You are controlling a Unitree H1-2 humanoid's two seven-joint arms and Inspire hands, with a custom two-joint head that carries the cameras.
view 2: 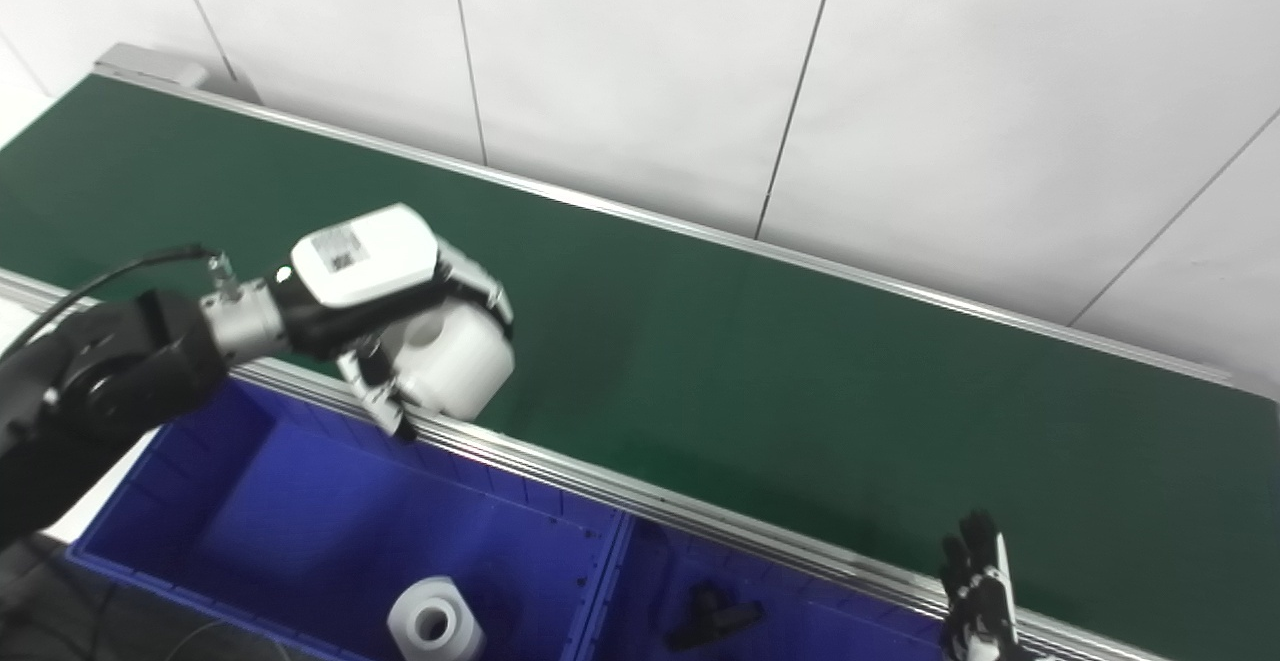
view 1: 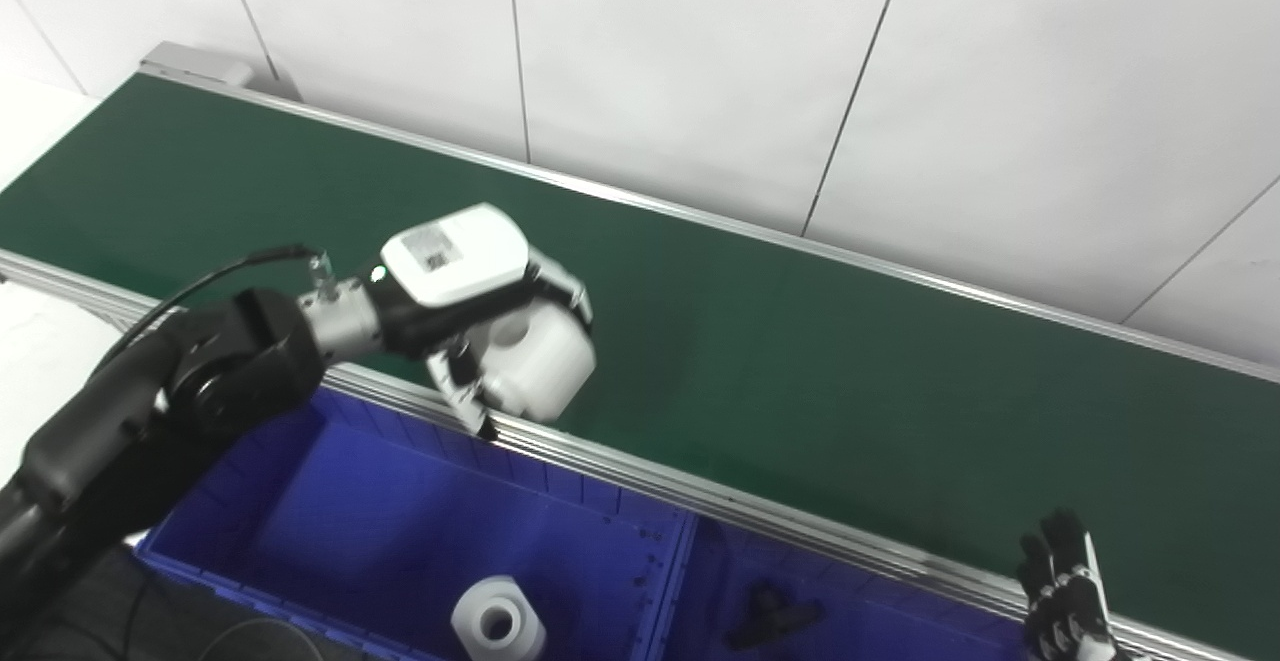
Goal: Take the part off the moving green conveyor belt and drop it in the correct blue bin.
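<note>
My left hand [view 1: 470,311] is shut on a white cylindrical part [view 1: 535,361], holding it above the belt's near rail at the far edge of the left blue bin [view 1: 330,501]. The green conveyor belt [view 1: 800,361] carries nothing else that I can see. Another white cylinder [view 1: 497,621] with a hole lies in the left bin. A black part [view 1: 770,616] lies in the right blue bin [view 1: 850,631]. My right hand [view 1: 1065,591] stands at the lower right over the rail, fingers apart and holding nothing.
The belt's aluminium near rail [view 1: 750,511] runs between belt and bins. A white tiled wall [view 1: 800,61] stands behind the belt. A black cable [view 1: 210,281] loops off the left wrist.
</note>
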